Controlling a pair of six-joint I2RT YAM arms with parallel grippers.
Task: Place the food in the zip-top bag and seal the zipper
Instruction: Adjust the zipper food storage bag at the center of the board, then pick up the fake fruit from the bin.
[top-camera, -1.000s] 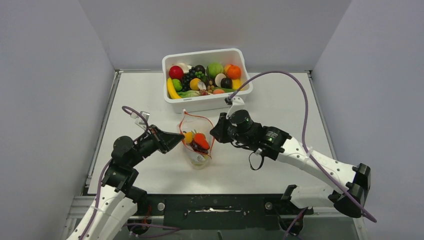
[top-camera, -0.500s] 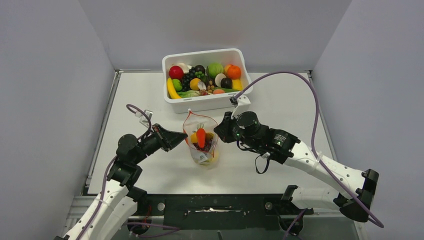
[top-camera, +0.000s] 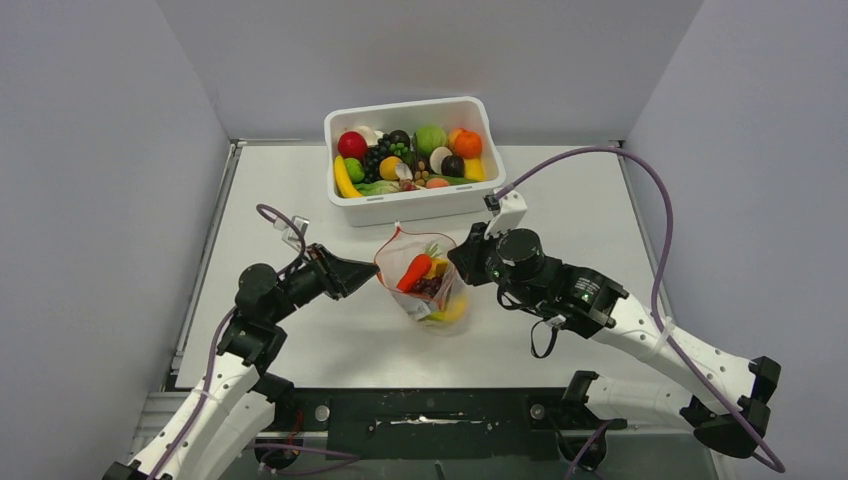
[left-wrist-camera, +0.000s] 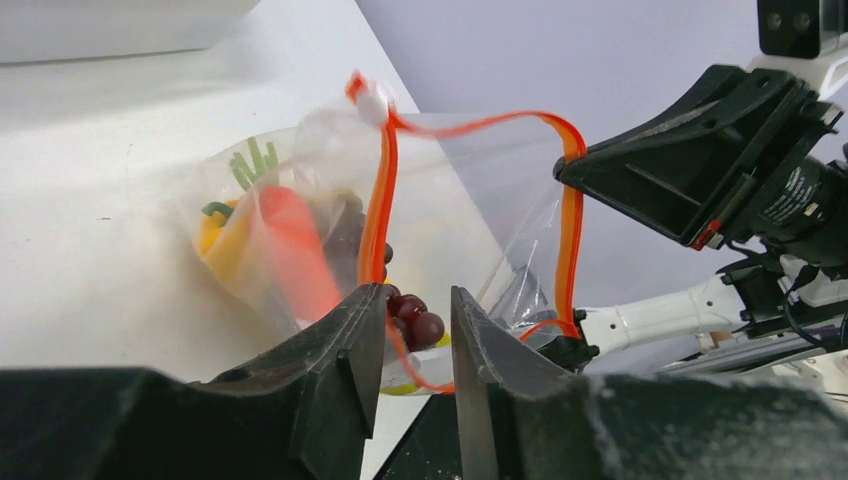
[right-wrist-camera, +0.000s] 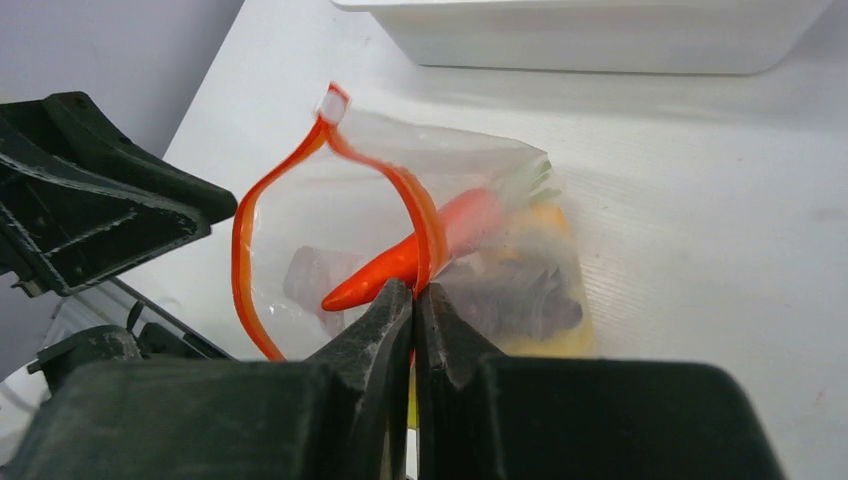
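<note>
The zip-top bag (top-camera: 425, 290) is flanked by the left gripper (top-camera: 372, 272) and right gripper (top-camera: 456, 262) and backed by the white tub (top-camera: 415, 207); passage is apparently left from above.

The right gripper (right-wrist-camera: 412, 292) fills the bottom of the view, its two dark fingers pressed together and pinching the orange-red zipper (right-wrist-camera: 428, 232) of the clear bag (right-wrist-camera: 330, 215). The zipper forms a wide loop, so the bag's mouth gapes. The two sides of the loop meet at a small white slider (right-wrist-camera: 332, 102) at the far end. Inside the bag lie a red-orange piece (right-wrist-camera: 455, 228), dark purple grapes (right-wrist-camera: 525, 292), something yellow (right-wrist-camera: 570, 338) and a few green stems (right-wrist-camera: 540, 180). The left gripper (right-wrist-camera: 190, 225) sits just beside the loop's far side; contact is unclear. The bag rests on a white table (right-wrist-camera: 700, 200), near a white tub (right-wrist-camera: 600, 40).
</note>
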